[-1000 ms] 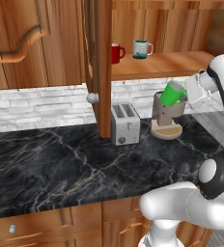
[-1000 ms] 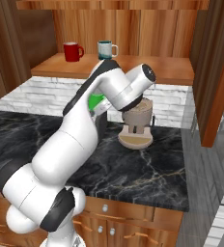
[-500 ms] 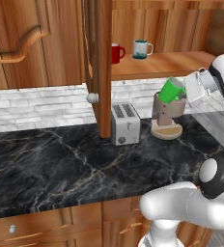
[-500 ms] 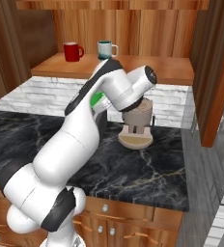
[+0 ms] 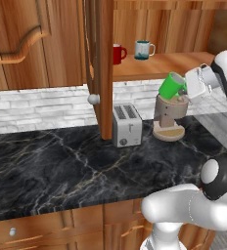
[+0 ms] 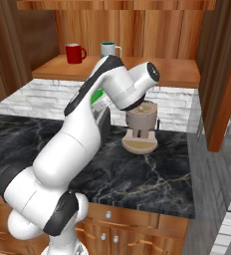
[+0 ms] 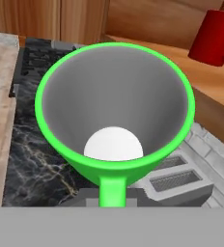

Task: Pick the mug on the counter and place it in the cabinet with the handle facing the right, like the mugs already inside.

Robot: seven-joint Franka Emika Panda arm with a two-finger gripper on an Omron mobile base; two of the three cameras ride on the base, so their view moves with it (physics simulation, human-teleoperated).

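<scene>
— Where is the green mug (image 5: 171,86)?

— Off the counter (image 5: 61,166), tilted in the air above the coffee machine (image 5: 169,116), just below the front edge of the cabinet (image 5: 149,66) shelf.

— And the gripper (image 5: 188,88)?

— Clenched on the mug at its handle (image 7: 112,190); the hand view looks straight into the mug's grey inside.

— The other mugs?

— The red mug (image 5: 118,53) and the teal mug (image 5: 144,49) stand side by side on the shelf, the toaster (image 5: 126,125) on the counter below

Rendered views, evenly and brightly lit; we find no clear light source. We note soft sheen on the black counter (image 5: 61,166) and faint shadows under the cabinet (image 5: 101,68) shelf. Edges sharp, no blur or distortion.
</scene>
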